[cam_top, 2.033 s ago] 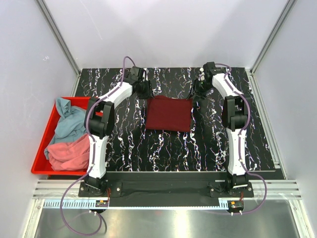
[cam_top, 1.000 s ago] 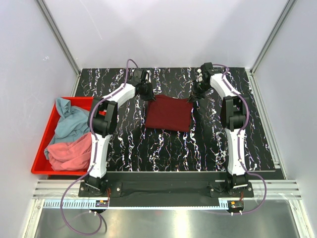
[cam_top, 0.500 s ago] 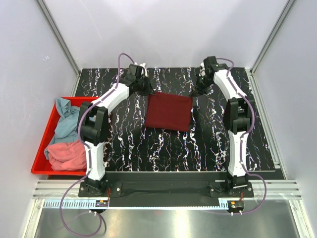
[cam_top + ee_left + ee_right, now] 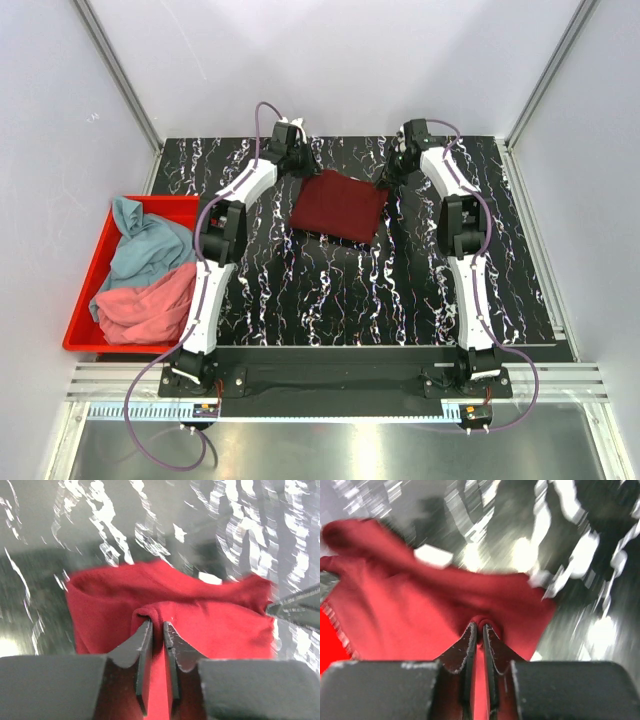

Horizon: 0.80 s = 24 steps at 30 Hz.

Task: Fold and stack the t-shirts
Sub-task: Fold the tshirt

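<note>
The dark maroon t-shirt [image 4: 340,206] lies folded into a small rectangle at the back middle of the black marbled table. My left gripper [image 4: 300,166] is shut on its far left corner; the left wrist view shows the cloth [image 4: 210,625] pinched between the jaws at my left gripper [image 4: 157,626]. My right gripper [image 4: 390,172] is shut on the far right corner, with cloth [image 4: 420,610] bunched between the jaws at my right gripper [image 4: 480,627]. The far edge is lifted. The teal-blue t-shirt [image 4: 140,245] and coral pink t-shirt [image 4: 145,305] lie crumpled in the bin.
A red plastic bin [image 4: 88,262] sits at the table's left edge. White walls and metal posts enclose the table on three sides. Both arms reach far back, near the rear wall.
Both grippers moved back toward the far edge and closed on the maroon shirt's far corners. The shirt has shifted backward and turned slightly, its far edge raised.
</note>
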Motion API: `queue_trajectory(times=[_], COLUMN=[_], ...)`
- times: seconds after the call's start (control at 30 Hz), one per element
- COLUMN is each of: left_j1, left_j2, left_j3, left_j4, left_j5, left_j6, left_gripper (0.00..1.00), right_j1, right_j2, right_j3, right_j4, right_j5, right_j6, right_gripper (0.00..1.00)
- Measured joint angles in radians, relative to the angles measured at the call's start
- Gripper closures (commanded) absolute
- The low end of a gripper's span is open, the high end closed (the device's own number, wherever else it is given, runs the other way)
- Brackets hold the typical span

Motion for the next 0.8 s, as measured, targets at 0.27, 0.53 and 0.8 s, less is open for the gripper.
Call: queue_trajectory(times=[0.27, 0.53, 0.8], left_j1=[0.033, 0.047, 0.045], left_j2=[0.148, -0.092, -0.340], left_j3=[0.153, -0.038, -0.271], left_j4=[0.043, 0.094, 0.185], left_j5=[-0.085, -0.153, -0.016], left_j6=[0.000, 0.032, 0.000], left_gripper=[0.38, 0.35, 0.53], right_j1=[-0.031, -0.055, 0.007], right_j2=[0.111, 0.037, -0.046], right_j3=[0.163, 0.111, 0.037], right_j4=[0.095, 0.071, 0.003], right_j5=[0.066, 0.129, 0.075], right_j6=[0.051, 0.039, -0.009], right_gripper=[0.43, 0.39, 0.70])
